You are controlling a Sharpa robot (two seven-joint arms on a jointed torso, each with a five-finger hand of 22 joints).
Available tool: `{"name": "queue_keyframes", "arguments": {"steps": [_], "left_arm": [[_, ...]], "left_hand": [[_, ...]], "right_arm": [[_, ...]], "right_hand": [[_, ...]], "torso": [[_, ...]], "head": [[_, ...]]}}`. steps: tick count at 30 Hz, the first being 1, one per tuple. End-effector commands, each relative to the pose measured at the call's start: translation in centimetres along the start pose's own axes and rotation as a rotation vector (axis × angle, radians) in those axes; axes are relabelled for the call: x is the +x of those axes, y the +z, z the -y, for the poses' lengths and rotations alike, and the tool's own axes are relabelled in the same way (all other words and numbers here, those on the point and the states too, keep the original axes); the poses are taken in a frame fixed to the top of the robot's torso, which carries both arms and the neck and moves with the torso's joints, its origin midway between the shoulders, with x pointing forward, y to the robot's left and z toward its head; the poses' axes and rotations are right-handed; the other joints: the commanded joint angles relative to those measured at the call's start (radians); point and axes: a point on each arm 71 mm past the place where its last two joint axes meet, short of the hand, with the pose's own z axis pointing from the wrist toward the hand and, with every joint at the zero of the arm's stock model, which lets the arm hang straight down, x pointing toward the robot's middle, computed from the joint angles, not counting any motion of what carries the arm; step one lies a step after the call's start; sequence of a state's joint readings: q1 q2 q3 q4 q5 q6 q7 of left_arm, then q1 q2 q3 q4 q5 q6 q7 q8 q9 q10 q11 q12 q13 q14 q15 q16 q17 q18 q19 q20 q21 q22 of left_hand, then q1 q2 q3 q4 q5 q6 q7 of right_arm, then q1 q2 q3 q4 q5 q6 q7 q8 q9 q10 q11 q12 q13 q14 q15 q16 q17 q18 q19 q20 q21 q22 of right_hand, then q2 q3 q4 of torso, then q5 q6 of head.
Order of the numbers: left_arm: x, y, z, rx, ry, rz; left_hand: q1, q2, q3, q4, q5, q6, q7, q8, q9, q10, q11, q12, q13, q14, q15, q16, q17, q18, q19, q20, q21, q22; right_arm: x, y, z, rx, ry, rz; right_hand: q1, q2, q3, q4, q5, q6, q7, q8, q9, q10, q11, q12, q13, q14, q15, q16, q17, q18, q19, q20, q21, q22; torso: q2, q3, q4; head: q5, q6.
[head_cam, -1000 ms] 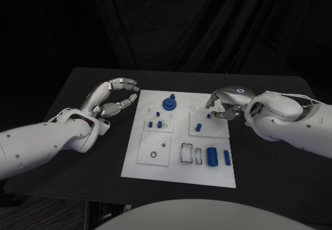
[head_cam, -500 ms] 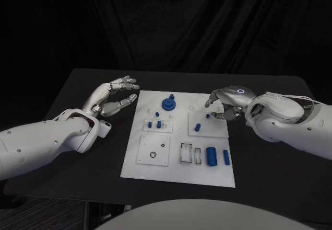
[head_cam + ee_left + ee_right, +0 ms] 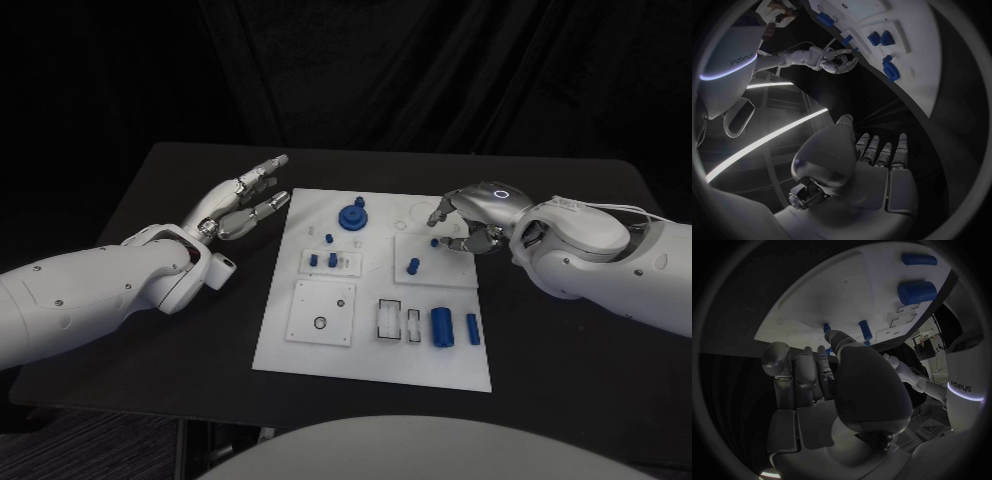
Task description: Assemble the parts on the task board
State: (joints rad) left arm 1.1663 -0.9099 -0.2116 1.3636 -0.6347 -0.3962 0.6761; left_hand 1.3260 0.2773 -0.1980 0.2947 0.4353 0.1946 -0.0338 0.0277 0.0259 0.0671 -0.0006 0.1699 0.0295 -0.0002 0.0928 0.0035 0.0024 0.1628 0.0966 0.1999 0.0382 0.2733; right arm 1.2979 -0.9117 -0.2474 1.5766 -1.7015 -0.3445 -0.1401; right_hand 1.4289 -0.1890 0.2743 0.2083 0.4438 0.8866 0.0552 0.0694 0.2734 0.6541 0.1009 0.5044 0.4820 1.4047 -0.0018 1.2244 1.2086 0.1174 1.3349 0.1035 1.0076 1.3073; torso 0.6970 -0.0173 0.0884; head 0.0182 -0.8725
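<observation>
The white task board point(image 3: 378, 362) lies mid-table with blue parts on it: a round stepped piece point(image 3: 352, 215), small pegs point(image 3: 329, 237), a peg point(image 3: 414, 266) and two cylinders point(image 3: 443, 327) lying near the front. My left hand point(image 3: 245, 200) hovers off the board's far left corner with its fingers stretched out and apart, holding nothing; the left wrist view shows the same flat hand point(image 3: 879, 160). My right hand point(image 3: 469, 215) hangs over the board's far right edge with curved fingers set apart. Its thumb tip sits beside a small standing peg point(image 3: 436, 241) point(image 3: 826, 328).
A white block point(image 3: 330, 262) holds two short blue pegs, and a square plate point(image 3: 320, 312) with a ring lies in front of it. Black table point(image 3: 577, 340) spreads wide on both sides of the board. Dark curtains close off the back.
My left hand's fingers have straightened out from a curl and reached farther back. My right hand has stayed still, by the small peg.
</observation>
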Motion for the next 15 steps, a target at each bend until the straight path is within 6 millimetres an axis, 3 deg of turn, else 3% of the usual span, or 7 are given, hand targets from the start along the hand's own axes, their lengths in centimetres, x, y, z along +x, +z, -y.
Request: {"name": "queue_keyframes", "arguments": {"steps": [1,3,6,9,12,15], "left_arm": [[0.3,0.2,-0.1,-0.002,-0.174,-0.023],[0.3,0.4,-0.3,-0.018,-0.282,-0.007],[0.3,0.4,-0.3,-0.026,-0.413,0.009],[0.5,0.4,-0.1,-0.028,-0.522,0.02],[0.8,0.3,0.3,-0.019,-0.612,0.026],[1.1,0.3,0.7,-0.006,-0.666,0.026]], "left_hand": [[-0.06,0.017,-0.022,0.002,-0.059,-0.023,-0.047,-0.005,-0.003,-0.008,0.002,-0.022,-0.003,0.0,-0.02,-0.004,-0.002,0.015,-0.032,-0.012,-0.01,-0.059],[-0.128,0.015,-0.021,-0.001,-0.135,-0.036,-0.044,-0.006,-0.004,-0.021,0.014,-0.044,-0.006,0.0,0.002,-0.004,-0.002,0.008,-0.056,-0.005,-0.015,-0.104],[-0.265,0.011,-0.078,0.0,-0.374,-0.049,-0.058,-0.007,-0.005,-0.029,-0.004,-0.064,-0.009,0.0,-0.004,-0.004,-0.002,0.012,-0.065,-0.006,-0.016,-0.129],[-0.315,0.004,-0.117,-0.001,-0.388,-0.045,-0.043,-0.006,-0.004,-0.031,-0.035,-0.076,-0.01,0.0,-0.013,-0.004,-0.002,0.015,-0.065,-0.007,-0.017,-0.135],[-0.325,-0.009,-0.139,-0.003,-0.388,-0.044,-0.032,-0.006,-0.003,-0.032,-0.043,-0.08,-0.01,0.0,-0.016,-0.004,-0.002,0.015,-0.066,-0.008,-0.017,-0.139],[-0.245,-0.073,-0.144,-0.017,-0.38,-0.035,-0.026,-0.005,-0.003,-0.026,-0.041,-0.079,-0.01,0.0,-0.01,-0.004,-0.002,0.015,-0.066,-0.007,-0.017,-0.145]], "right_arm": [[-0.1,-0.1,0.0,-0.014,-0.002,0.033],[-0.1,-0.2,0.2,-0.015,0.007,0.033],[0.0,-0.3,0.5,-0.016,0.016,0.03],[0.1,-0.4,0.7,-0.016,0.02,0.027],[0.3,-0.5,0.8,-0.016,0.024,0.022],[0.5,-0.6,0.9,-0.016,0.025,0.013]], "right_hand": [[-0.001,0.011,-0.005,0.002,-0.007,-0.005,0.005,-0.002,-0.002,0.008,0.001,-0.007,-0.004,0.008,-0.002,0.005,0.001,-0.013,0.01,-0.001,0.007,0.125],[-0.006,0.012,-0.007,0.007,-0.005,-0.006,0.005,-0.002,-0.004,0.011,0.0,-0.009,-0.01,0.009,-0.002,0.006,0.0,-0.013,0.011,-0.001,0.008,0.125],[-0.013,0.013,-0.015,0.016,-0.021,-0.018,-0.002,-0.004,-0.01,0.011,-0.001,-0.012,-0.024,0.009,-0.003,0.008,-0.003,-0.013,0.013,-0.001,0.008,0.125],[-0.016,0.015,-0.02,0.02,-0.035,-0.02,0.002,-0.003,-0.013,0.014,-0.001,-0.012,-0.031,0.01,-0.002,0.01,-0.003,-0.014,0.015,-0.001,0.012,0.126],[-0.017,0.016,-0.021,0.022,-0.038,-0.019,0.004,-0.002,-0.014,0.016,-0.001,-0.011,-0.033,0.011,-0.002,0.011,-0.003,-0.014,0.017,-0.001,0.014,0.127],[-0.013,0.019,-0.022,0.023,-0.039,-0.018,0.011,0.0,-0.015,0.023,-0.001,-0.01,-0.038,0.014,-0.003,0.017,0.0,-0.016,0.022,-0.001,0.024,0.129]], "torso": [[-0.001,0.0004,-0.0003],[-0.003,-0.0008,0.0038],[-0.004,-0.0015,0.0046],[-0.005,-0.0006,0.0021],[-0.006,-0.0008,0.0013],[-0.004,-0.0016,0.0018]], "head": [[0.005,0.0],[0.007,0.0],[0.006,0.0],[0.004,0.0],[0.0,0.0],[-0.007,0.0]]}}
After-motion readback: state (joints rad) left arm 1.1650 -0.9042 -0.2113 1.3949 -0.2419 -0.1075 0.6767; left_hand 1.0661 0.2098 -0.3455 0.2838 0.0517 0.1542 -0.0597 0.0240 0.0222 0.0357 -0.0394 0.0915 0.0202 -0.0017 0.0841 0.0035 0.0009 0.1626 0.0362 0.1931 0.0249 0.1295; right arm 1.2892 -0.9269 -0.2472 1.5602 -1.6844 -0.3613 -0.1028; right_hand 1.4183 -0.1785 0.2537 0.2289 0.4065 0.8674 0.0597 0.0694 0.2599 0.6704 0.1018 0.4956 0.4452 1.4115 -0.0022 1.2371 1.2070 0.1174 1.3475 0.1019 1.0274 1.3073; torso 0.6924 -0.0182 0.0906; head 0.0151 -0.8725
